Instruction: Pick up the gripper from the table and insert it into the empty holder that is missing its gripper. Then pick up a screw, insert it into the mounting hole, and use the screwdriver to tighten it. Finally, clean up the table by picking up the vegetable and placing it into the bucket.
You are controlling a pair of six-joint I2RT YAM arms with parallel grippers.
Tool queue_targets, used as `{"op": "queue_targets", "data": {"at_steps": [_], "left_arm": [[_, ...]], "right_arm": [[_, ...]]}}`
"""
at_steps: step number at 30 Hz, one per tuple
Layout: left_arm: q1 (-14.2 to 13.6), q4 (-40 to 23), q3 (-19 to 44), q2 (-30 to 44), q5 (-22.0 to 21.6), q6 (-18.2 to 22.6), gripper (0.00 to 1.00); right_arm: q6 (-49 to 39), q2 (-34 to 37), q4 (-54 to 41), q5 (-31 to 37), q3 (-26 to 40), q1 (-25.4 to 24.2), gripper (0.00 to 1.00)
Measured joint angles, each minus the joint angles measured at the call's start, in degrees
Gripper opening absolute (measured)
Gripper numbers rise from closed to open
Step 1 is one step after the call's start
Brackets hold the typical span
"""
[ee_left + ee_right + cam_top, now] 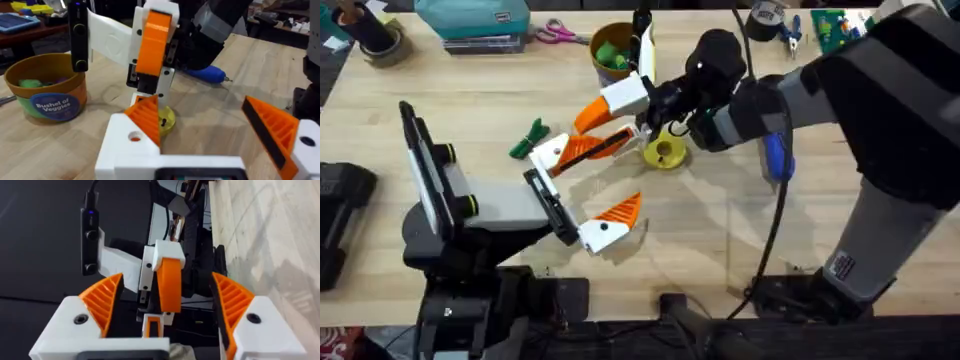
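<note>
My left gripper is open wide. Both its white holders carry orange ribbed pads; one holder shows its mounting hole under the orange gripper piece. My right gripper is open and turned on its side, straddling that left finger without touching it. The green vegetable lies on the table left of the grippers. The bucket stands behind them with green toys inside. The blue screwdriver lies under the right arm. The screw is too small to make out.
A yellow disc lies just right of the grippers, with a small dark speck on it. Scissors, a teal box and tape rolls line the back edge. The near right table is bare wood.
</note>
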Motion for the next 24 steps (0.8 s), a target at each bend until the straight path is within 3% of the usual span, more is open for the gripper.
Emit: {"op": "queue_targets", "data": {"at_steps": [5,9,10,19,21,22,24], "left_arm": [[0.00,0.01,0.00,0.00,0.00,0.00,0.986],[0.00,-0.01,0.00,0.00,0.00,0.00,0.984],[0.00,-0.01,0.00,0.00,0.00,-0.02,0.985],[0.02,-0.01,0.00,0.02,0.00,-0.13,0.985],[0.00,0.00,0.00,0.00,0.00,-0.13,0.985],[0.00,-0.01,0.00,0.02,0.00,-0.13,0.986],[0.00,-0.01,0.00,0.00,0.00,-0.13,0.986]], "right_arm": [[-2.06,-3.52,-6.83,0.05,-0.02,-1.60,0.995],[-9.03,-11.02,-21.80,0.83,-0.35,-4.01,0.995],[-16.66,-16.63,-35.57,1.61,-0.52,-6.74,0.995],[-42.99,-28.14,-75.47,5.60,-0.92,-18.35,0.996],[-48.88,-30.98,-84.02,8.36,-0.97,-21.03,0.997],[-59.67,-37.87,-98.38,16.08,-1.08,-25.57,0.997],[-64.62,-41.80,-105.08,20.85,-1.09,-27.19,0.997]]}}
